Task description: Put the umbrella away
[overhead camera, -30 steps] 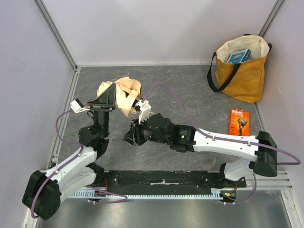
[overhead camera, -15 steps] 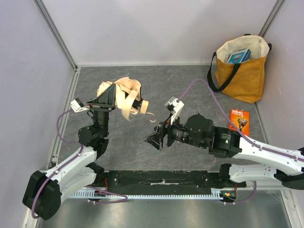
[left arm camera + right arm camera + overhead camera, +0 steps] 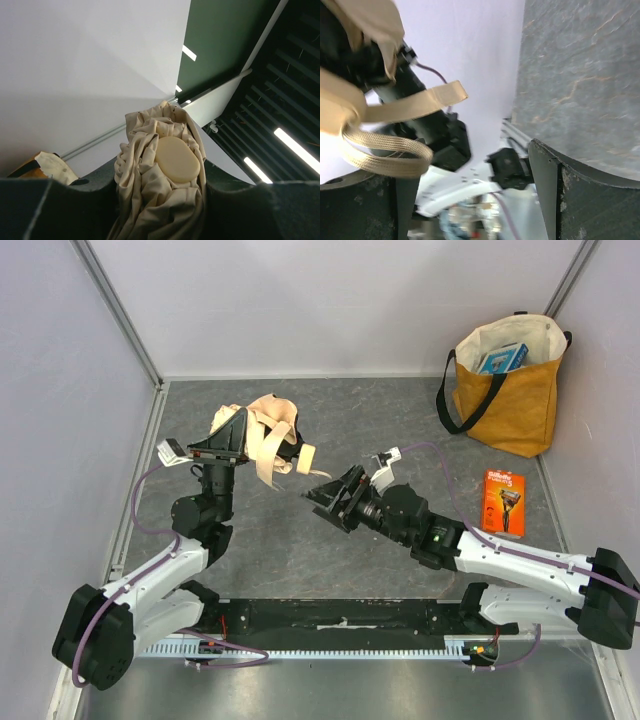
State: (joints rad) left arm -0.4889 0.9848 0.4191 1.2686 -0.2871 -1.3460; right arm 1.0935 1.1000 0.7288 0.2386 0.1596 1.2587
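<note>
The umbrella (image 3: 268, 428) is a crumpled beige bundle held off the table at the back left, and my left gripper (image 3: 236, 437) is shut on its fabric. Its light knob handle (image 3: 308, 457) points right, with a cord loop hanging below. The left wrist view shows the umbrella (image 3: 150, 200) wedged between both fingers, an oval cream end cap (image 3: 177, 159) on top. My right gripper (image 3: 335, 492) stands open just right of the handle and holds nothing. The right wrist view has the cord loop (image 3: 390, 150) and a flat strap (image 3: 415, 102) in front of the right gripper (image 3: 455, 165).
A mustard-yellow tote bag (image 3: 510, 395) with black straps stands at the back right, a blue box (image 3: 503, 358) inside it. An orange razor package (image 3: 504, 502) lies on the grey table (image 3: 400, 430) near the right wall. White walls enclose three sides.
My right gripper has opened wide and pulled back to the right. The left gripper has kept its hold and turned the umbrella slightly.
</note>
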